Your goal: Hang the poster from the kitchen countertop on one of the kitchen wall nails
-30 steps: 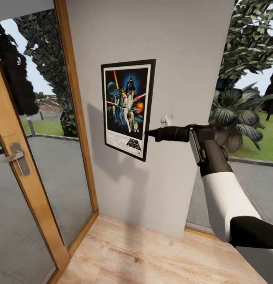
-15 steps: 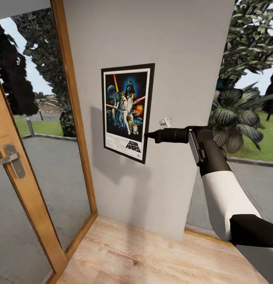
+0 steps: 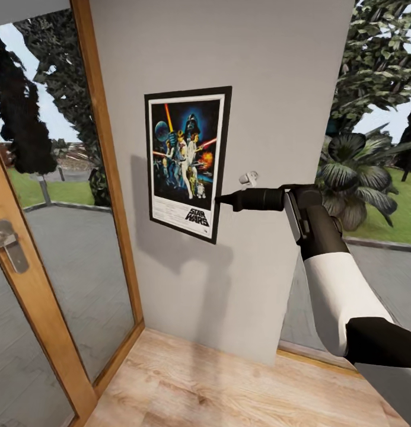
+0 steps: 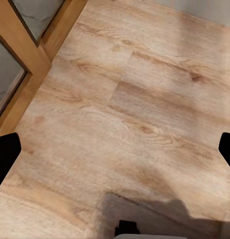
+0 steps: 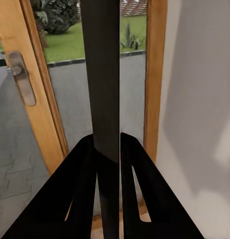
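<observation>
Flat black-framed poster — edge-on between right end effector fingers

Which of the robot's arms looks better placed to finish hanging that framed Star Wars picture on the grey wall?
Right. The right gripper is shut on the black-framed Star Wars poster at its edge, holding it out in front of the grey wall. The left gripper is open, pointing down at the wooden floor.

R arm outstretched, right gripper clamped – left gripper spread
</observation>
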{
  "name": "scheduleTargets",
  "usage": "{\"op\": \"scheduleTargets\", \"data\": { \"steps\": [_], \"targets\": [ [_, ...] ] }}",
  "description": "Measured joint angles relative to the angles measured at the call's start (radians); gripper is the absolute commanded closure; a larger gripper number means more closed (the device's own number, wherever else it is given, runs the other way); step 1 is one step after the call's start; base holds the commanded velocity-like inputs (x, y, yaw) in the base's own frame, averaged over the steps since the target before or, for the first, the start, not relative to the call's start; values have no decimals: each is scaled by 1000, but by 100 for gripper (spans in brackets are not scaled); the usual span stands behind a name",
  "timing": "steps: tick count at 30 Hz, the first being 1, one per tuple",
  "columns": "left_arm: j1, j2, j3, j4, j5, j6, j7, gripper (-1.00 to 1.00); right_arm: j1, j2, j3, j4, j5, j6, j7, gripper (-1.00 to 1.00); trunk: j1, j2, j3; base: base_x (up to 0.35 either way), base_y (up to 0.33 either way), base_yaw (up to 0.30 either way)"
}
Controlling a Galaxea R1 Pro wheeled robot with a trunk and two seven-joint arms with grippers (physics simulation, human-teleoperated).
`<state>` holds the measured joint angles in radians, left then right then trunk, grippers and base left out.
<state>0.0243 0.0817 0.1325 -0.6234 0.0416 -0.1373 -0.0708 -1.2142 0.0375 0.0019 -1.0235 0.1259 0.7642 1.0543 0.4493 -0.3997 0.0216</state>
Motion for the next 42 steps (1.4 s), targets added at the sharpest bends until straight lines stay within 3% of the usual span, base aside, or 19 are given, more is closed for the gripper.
{"op": "scheduleTargets", "data": {
  "steps": [22,29,42],
  "targets": [
    [0,0,17,0,0,0,0,-100,-19,5,0,1,-1,1,8,100,0,0,0,73,-35,0],
    [0,0,17,0,0,0,0,-100,-20,5,0,2,-41,1,10,100,0,0,0,61,0,0],
    [0,0,17,0,0,0,0,-100,-20,6,1,2,-50,1,11,100,0,0,0,76,-27,0]
  ]
}}
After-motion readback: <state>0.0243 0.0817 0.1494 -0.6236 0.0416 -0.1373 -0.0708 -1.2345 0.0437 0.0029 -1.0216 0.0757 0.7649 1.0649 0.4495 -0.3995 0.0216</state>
